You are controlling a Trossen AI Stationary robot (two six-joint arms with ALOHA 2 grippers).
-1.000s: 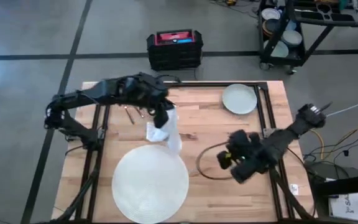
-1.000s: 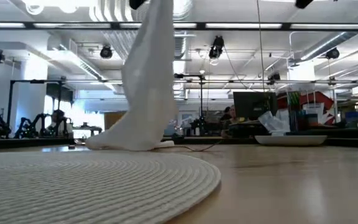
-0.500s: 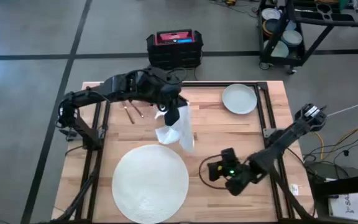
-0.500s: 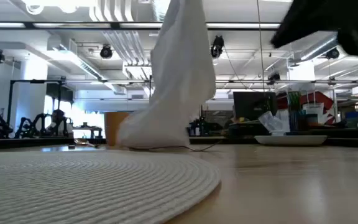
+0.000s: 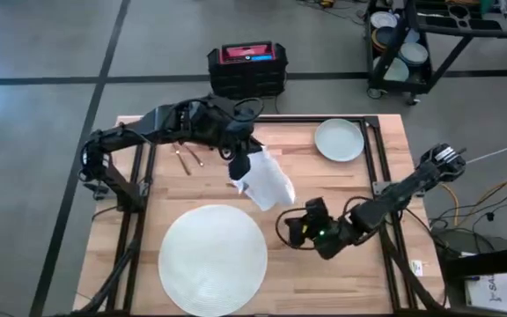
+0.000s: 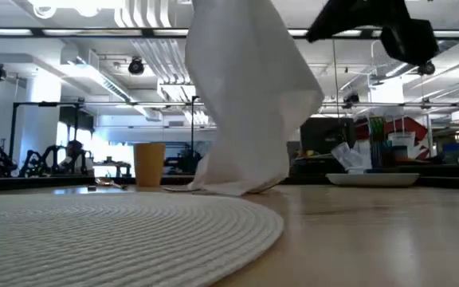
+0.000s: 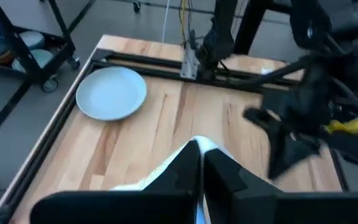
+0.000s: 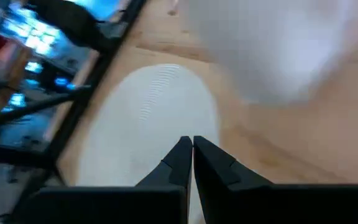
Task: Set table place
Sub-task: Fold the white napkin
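A white napkin (image 5: 267,180) hangs from my left gripper (image 5: 239,164), which is shut on it over the middle of the table (image 5: 324,180). The napkin's lower end (image 6: 233,187) touches the wood. My right gripper (image 5: 292,231) is shut on nothing, well above the table, just near and right of the napkin and beside the round white mat (image 5: 212,258). The mat lies flat at the near middle. A pale grey-green plate (image 5: 339,139) sits at the far right. My left gripper pinches the napkin's upper end (image 7: 197,144) between its two fingers, coming from above. One layer or several, I cannot tell. The cloth hangs slack below the fingers and spreads toward the table's right, with its lower end on the wood.
Cutlery (image 5: 187,159) lies at the far left of the table. A tan cup (image 6: 148,163) shows beyond the mat in the low view. A dark looped cord (image 5: 282,231) lies by my right gripper. Black frame rails (image 5: 372,158) run along the table's sides.
My left gripper has carried the napkin a little toward the table's right. The hanging cloth has swung and spread rightward while its lower end stays on the wood. My right gripper has moved toward the table's left, closing in on the napkin and the mat.
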